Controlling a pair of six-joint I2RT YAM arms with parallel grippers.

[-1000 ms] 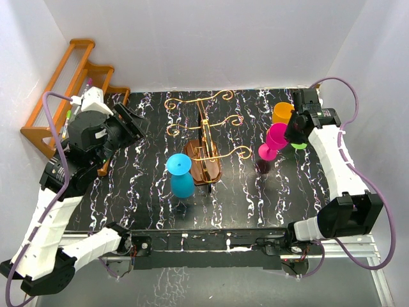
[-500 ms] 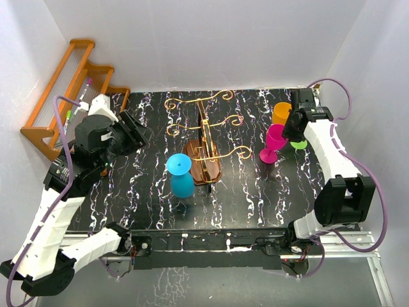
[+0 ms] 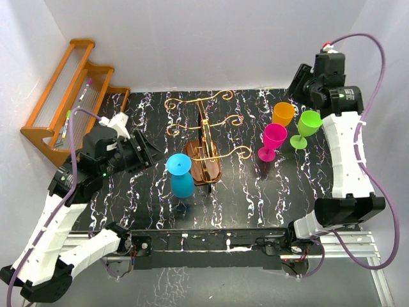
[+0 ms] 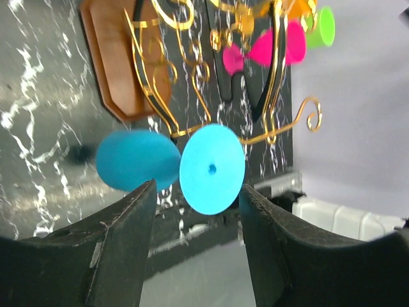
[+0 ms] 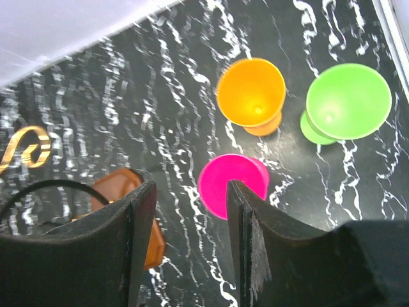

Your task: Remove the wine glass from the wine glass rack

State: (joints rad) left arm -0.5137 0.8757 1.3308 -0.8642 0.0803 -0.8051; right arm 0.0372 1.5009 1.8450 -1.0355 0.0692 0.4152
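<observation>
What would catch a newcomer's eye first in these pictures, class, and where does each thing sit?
The bright blue wine glass is upside down at the left of the gold-armed wine glass rack, in the middle of the table. A pink glass, an orange glass and a green glass stand upright together at its right rear. The open left hand faces the blue glass.

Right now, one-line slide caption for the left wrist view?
Open left gripper framing the blue wine glass, inverted at a gold arm of the wine glass rack.
</observation>
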